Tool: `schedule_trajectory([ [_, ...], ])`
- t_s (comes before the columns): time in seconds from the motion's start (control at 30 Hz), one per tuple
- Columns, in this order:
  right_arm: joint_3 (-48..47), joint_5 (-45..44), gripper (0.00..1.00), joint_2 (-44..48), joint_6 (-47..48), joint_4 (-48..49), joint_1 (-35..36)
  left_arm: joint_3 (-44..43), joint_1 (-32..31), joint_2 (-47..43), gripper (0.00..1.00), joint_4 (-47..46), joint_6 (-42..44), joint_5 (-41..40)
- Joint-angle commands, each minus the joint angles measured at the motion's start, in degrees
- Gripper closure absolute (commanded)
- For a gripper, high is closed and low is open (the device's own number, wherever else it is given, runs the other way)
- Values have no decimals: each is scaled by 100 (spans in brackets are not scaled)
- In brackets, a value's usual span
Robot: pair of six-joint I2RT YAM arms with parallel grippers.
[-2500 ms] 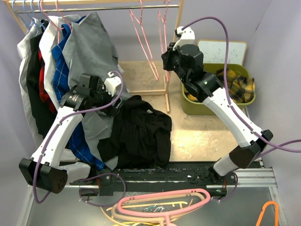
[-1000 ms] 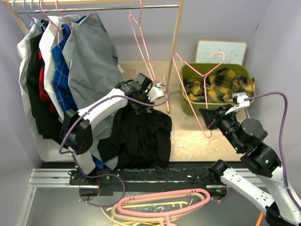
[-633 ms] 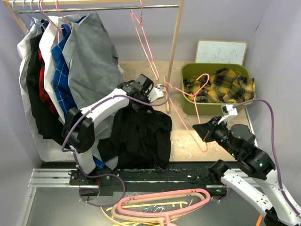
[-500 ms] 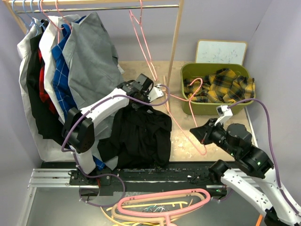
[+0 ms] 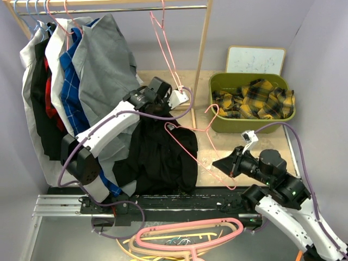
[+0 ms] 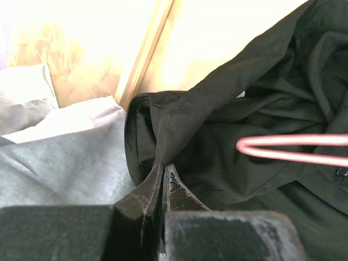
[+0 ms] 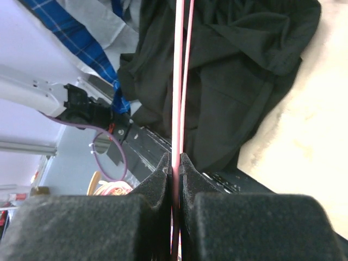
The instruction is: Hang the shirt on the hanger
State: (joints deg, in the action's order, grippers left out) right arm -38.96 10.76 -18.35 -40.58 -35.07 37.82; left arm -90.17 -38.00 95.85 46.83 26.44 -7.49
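Shirt (image 6: 261, 98) soft, limp, will sag: your left gripper (image 6: 162, 174) pinches folded edge, good hold. Hanger (image 7: 176, 81) thin, light, may twist: your right gripper (image 7: 175, 166) clamps wire.

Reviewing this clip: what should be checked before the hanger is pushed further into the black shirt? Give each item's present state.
1. The left gripper is shut on a fold of the shirt: ok.
2. The right gripper is clamped on the hanger wire: ok.
3. The hanger's far end lies over the shirt, seen in the top view: ok.
4. That end is inside a shirt opening: cannot tell.
5. The shirt is hung on the hanger: not ok, not yet done.
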Motion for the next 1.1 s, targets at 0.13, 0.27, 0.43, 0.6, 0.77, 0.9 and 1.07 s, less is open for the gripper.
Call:
schedule_trajectory([
  [0.13,206,481,100,-369,40,1371,6,-631,17,-328,100,382,-240,644],
  [0.27,222,178,100,-686,221,1913,14,-920,12,-417,100,678,-314,1105],
  [0.43,269,35,100,-1225,411,2751,9,-1114,14,-584,100,907,-332,1408],
  [0.6,520,470,100,-1841,184,3959,7,-956,34,-664,100,874,-341,1469],
  [0.77,744,640,100,-2296,61,4788,15,-1013,92,-730,100,898,-365,1577],
  [0.9,752,817,100,-2748,26,5233,38,-1087,127,-730,100,933,-365,1577],
  [1.07,841,864,100,-3072,-19,5665,117,-1187,159,-778,100,1070,-370,1888],
])
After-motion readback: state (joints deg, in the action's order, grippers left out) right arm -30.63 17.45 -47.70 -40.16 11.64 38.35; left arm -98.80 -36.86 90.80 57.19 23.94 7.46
